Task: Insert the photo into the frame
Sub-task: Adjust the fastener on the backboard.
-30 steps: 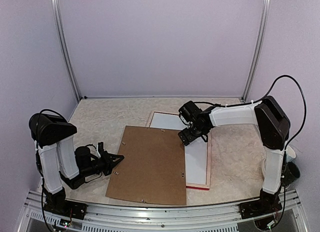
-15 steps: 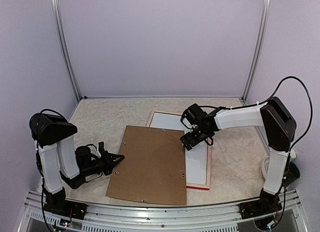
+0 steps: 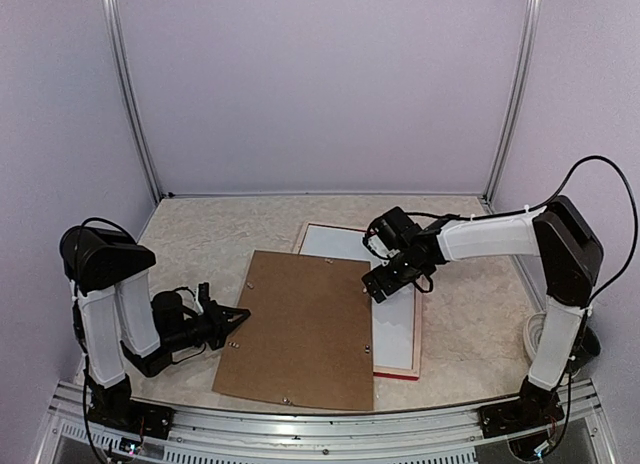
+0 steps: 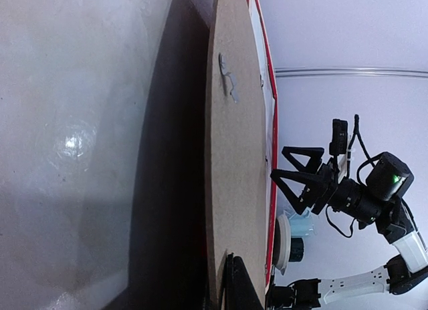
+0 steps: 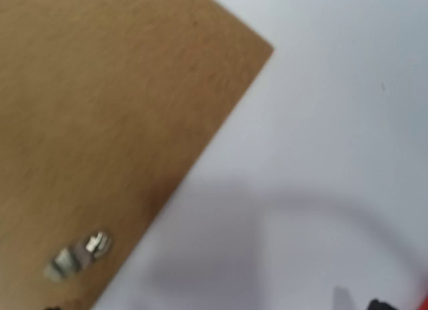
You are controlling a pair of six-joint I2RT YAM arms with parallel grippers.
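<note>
On the marbled table (image 3: 200, 244), the frame (image 3: 417, 324) is laid face down to the right of centre, its pale wood back turned up and a strip of its red front seen along the near edge. Inside it the photo (image 3: 397, 314) is laid flat with its white back up; the printed side is not shown. A brown backing board (image 3: 305, 329) is placed over the left part of the frame and photo, so that its right edge rests on them and its left part reaches out over the table. In the left wrist view a shadow is seen under the board. The left gripper (image 3: 240, 317) is held low at the board's left edge with its fingers pressed together. Whether the board's edge is caught between them cannot be told. The right gripper (image 3: 376, 284) is held over the photo, just beside the board's far right corner, with its fingers spread wide and nothing between them. In the right wrist view that corner is seen against the white sheet, and a small metal clip (image 5: 79, 253) is seen fixed near the board's edge.
</note>
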